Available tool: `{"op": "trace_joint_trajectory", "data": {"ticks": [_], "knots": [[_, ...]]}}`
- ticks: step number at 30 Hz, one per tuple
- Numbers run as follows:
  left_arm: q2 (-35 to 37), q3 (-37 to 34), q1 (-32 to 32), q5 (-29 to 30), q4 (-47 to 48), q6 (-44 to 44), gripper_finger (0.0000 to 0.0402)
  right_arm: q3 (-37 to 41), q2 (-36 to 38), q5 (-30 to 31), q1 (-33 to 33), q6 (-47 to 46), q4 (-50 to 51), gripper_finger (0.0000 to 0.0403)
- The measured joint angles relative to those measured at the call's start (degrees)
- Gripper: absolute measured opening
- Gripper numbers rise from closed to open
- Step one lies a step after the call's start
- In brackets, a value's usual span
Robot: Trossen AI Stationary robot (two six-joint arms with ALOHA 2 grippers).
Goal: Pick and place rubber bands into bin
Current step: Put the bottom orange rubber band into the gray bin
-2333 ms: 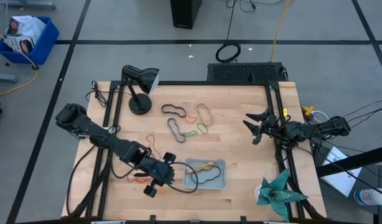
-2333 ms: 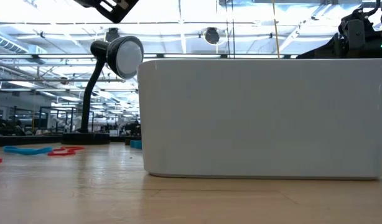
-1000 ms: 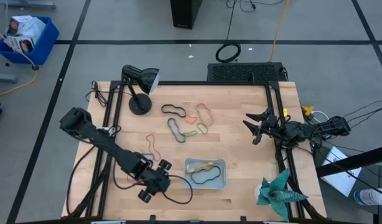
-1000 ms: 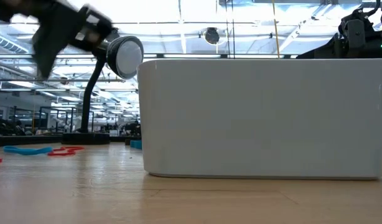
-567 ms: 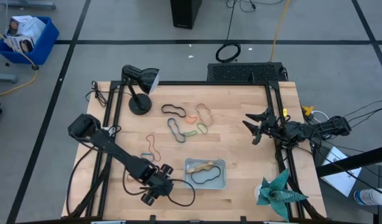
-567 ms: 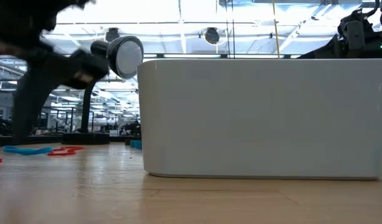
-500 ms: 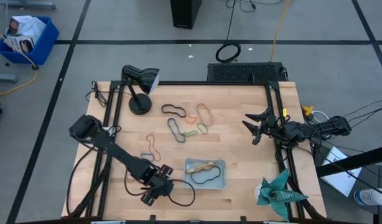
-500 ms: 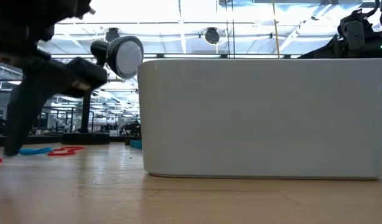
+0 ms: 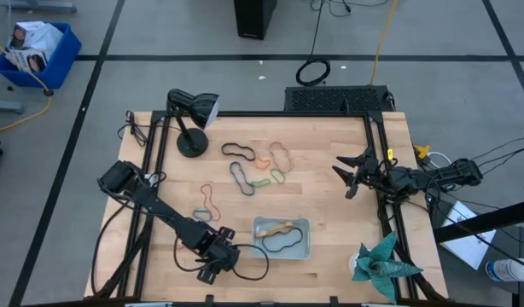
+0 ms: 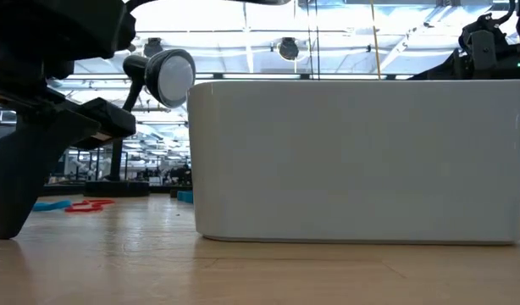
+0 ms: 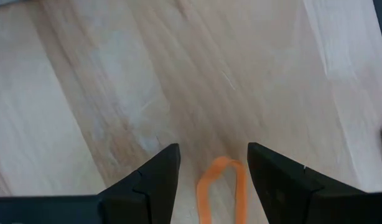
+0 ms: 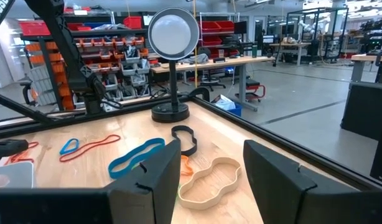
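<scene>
- The left tool (image 11: 209, 171) hangs low over the bench (image 9: 330, 170), fingers spread, with an orange band (image 11: 222, 186) lying flat between them; a thin loop on wood could slip under the fingertips when they close and leave nothing pinched.
- If the tool presses too far down, its tips may scrape the bench (the band lies flush with the surface).
- The left arm reaches along the near edge, bent toward the tray (image 9: 282, 238), which sits just beside it and holds a couple of bands.
- More bands (image 9: 253, 166) lie mid-bench, close together.
- The right tool (image 9: 347, 175) waits at the right side, fingers wide, empty.
</scene>
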State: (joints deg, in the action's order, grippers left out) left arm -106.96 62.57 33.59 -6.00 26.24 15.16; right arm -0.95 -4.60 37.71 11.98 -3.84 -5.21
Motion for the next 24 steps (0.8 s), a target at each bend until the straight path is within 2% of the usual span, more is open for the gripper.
{"op": "trace_joint_trajectory", "data": {"ticks": [24], "knots": [[-0.09,-0.09,-0.16,-1.59,2.30,0.18,0.0200,0.00,0.00,0.00,-0.02,-0.01,-0.07,0.0169]]}}
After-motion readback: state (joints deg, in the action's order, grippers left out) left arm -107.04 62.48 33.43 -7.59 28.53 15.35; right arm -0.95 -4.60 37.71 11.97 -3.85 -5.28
